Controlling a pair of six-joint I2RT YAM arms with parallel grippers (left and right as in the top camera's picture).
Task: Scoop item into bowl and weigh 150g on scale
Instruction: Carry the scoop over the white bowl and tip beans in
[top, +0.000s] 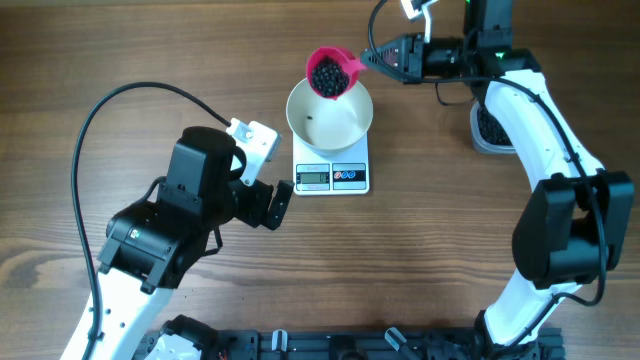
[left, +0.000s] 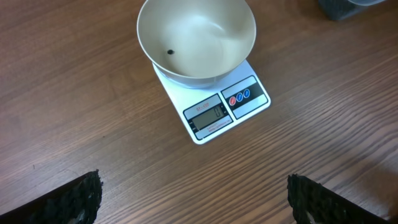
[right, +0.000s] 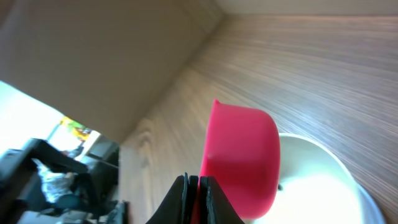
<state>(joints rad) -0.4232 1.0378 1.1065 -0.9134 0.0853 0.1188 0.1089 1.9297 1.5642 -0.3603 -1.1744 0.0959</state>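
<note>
A pink scoop (top: 330, 72) full of black pellets, the item (top: 327, 76), hangs over the far rim of the white bowl (top: 345, 122). The bowl stands on the white scale (top: 333, 176). My right gripper (top: 375, 58) is shut on the scoop's handle; the right wrist view shows the scoop (right: 242, 155) from below, above the bowl (right: 323, 180). A single pellet (left: 170, 51) lies in the bowl (left: 205, 68). My left gripper (top: 272, 178) stands open just left of the scale (left: 217, 112), its fingers (left: 74, 199) wide apart over bare table.
A clear tub (top: 487, 125) of black pellets stands right of the scale, partly hidden by the right arm. The left arm's body fills the table's front left. A black cable loops over the left side.
</note>
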